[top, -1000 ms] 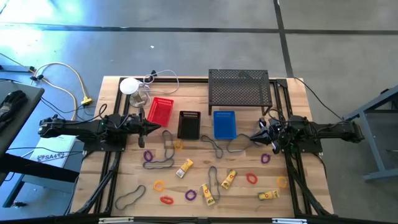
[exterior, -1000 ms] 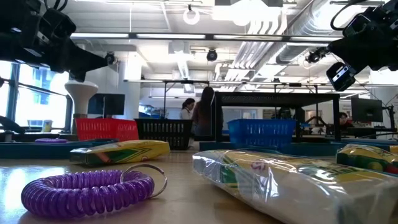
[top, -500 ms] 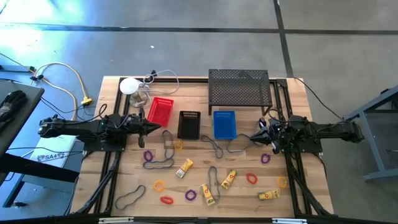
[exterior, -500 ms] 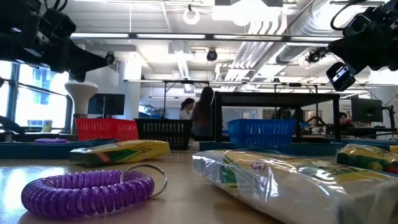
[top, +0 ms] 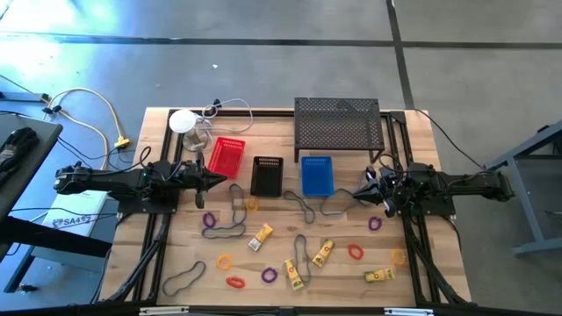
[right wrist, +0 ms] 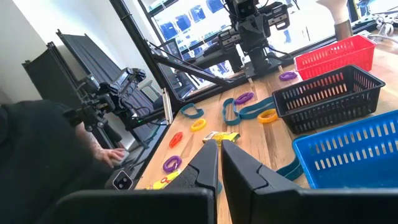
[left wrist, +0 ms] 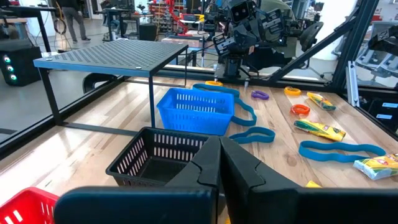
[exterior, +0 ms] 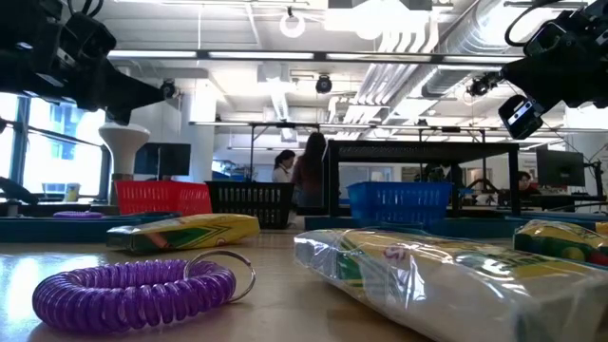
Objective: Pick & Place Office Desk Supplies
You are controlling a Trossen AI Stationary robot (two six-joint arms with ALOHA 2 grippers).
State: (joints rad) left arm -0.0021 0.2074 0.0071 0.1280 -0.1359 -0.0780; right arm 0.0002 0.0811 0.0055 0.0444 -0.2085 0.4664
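Even, bright indoor light throughout. High view: pale wooden bench (top: 281,250) evenly lit, soft short shadows; broad pale sheen on the grey floor (top: 105,53) at upper left. Low view: ceiling strip lights (exterior: 313,57) glare white; both arms read as dark silhouettes against them. Purple coiled ring (exterior: 133,290) fairly sharp; crinkled clear-wrapped yellow packet (exterior: 446,285) soft, with bright highlights on the wrap. Left wrist view: own black hand (left wrist: 221,174) close and blurred; blue plastic basket (left wrist: 196,112) sharp. Right wrist view: windows (right wrist: 205,25) washed out bluish-white, lines bowing toward the edges.
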